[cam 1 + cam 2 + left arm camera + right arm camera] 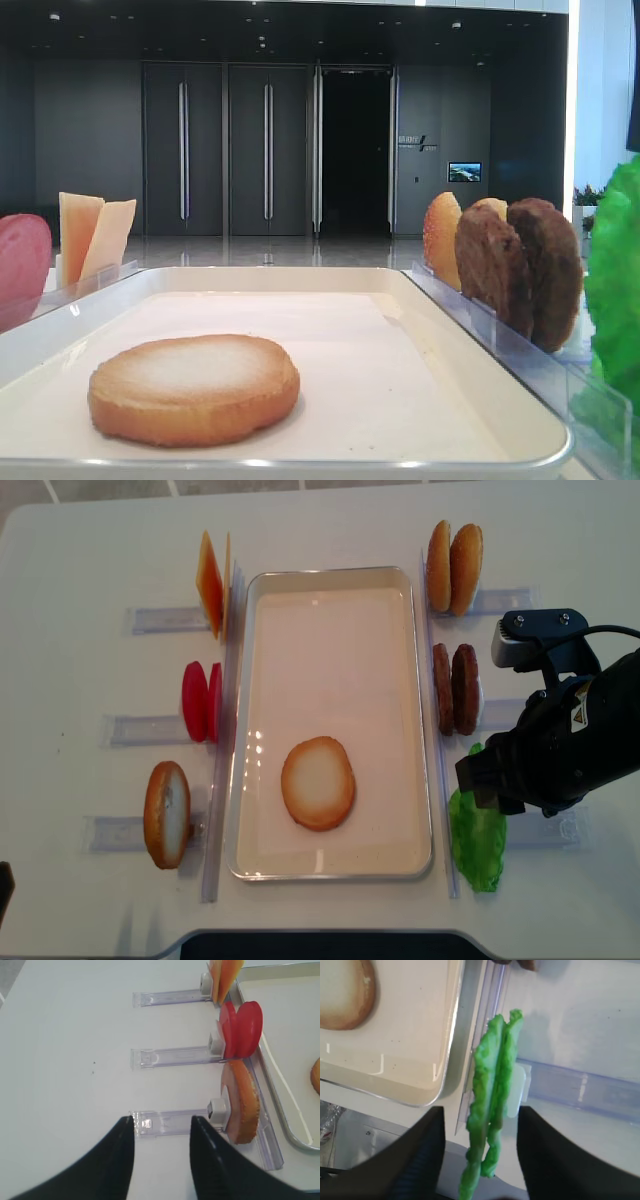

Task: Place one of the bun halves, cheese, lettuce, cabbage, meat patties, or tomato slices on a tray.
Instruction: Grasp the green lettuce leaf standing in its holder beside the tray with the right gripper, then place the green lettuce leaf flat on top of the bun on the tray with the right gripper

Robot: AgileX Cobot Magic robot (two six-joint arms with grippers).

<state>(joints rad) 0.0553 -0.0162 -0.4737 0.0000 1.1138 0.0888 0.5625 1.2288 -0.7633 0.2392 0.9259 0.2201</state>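
One bun half [318, 782] lies flat on the tray [335, 610], toward its near end. My right gripper [485, 1160] is over the lettuce [492, 1095], two green leaves standing on edge in the clear holder [580, 1087] just right of the tray; fingers [420, 1160] either side, apart, not touching the leaves. My left gripper [161, 1160] hangs over the bun holder [165, 1121] left of the tray, open and empty. Patties [455, 688], tomato slices [202, 700], cheese [212, 580] stand in racks.
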